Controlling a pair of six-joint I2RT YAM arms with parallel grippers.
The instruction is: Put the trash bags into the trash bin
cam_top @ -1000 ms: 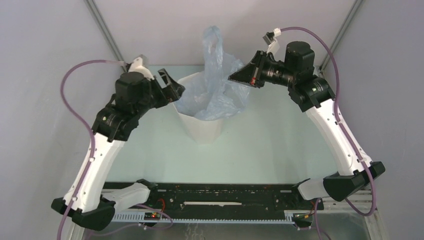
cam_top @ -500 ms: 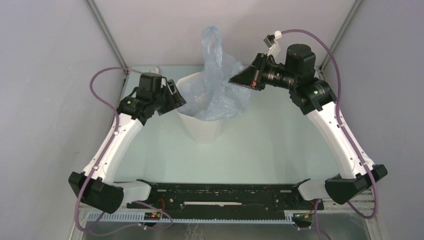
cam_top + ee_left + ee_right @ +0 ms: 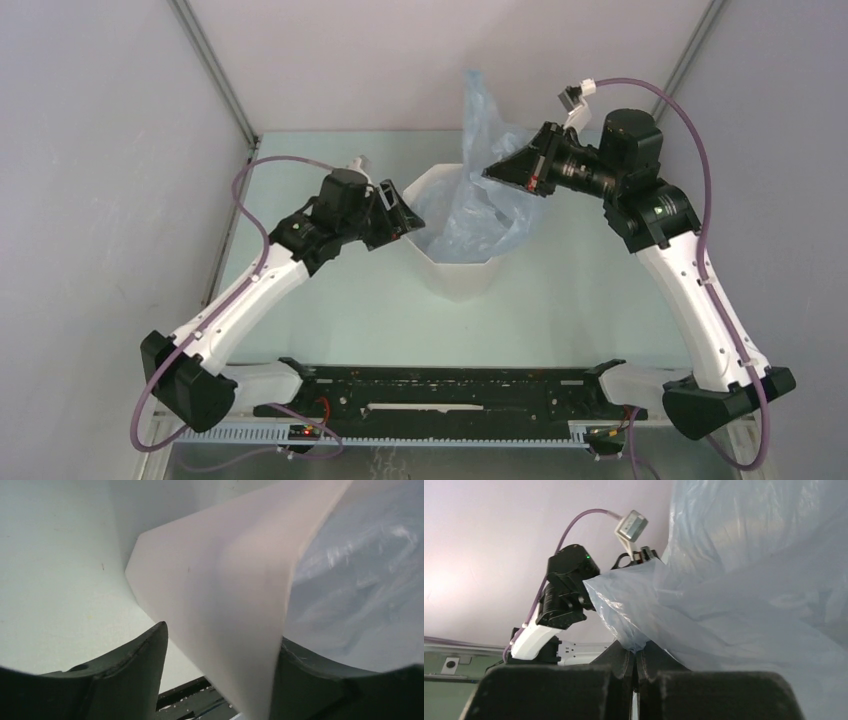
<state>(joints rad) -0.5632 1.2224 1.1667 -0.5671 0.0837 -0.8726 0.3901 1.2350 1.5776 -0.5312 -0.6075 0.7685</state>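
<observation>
The translucent white trash bin (image 3: 455,275) stands upright mid-table. The pale blue trash bag (image 3: 478,205) sits partly inside it, its upper part rising above the rim towards the back wall. My right gripper (image 3: 488,170) hovers above the bin's right rim and is shut on a fold of the bag (image 3: 749,605); the wrist view shows the pinch (image 3: 636,652). My left gripper (image 3: 402,215) is at the bin's left rim. In its wrist view the jaws (image 3: 220,632) are apart and straddle the bin wall (image 3: 220,580), with the bag (image 3: 360,580) on the inner side.
Pale green table top (image 3: 330,330). Grey walls close in at left, right and back, with metal frame posts (image 3: 215,75) in the back corners. The black arm base rail (image 3: 450,390) runs along the near edge. My left arm (image 3: 564,595) shows in the right wrist view.
The bin and bag have shifted to the right and slightly nearer. The left gripper has come down onto the bin's left rim and moved right with it. The right gripper moved right, still holding the bag.
</observation>
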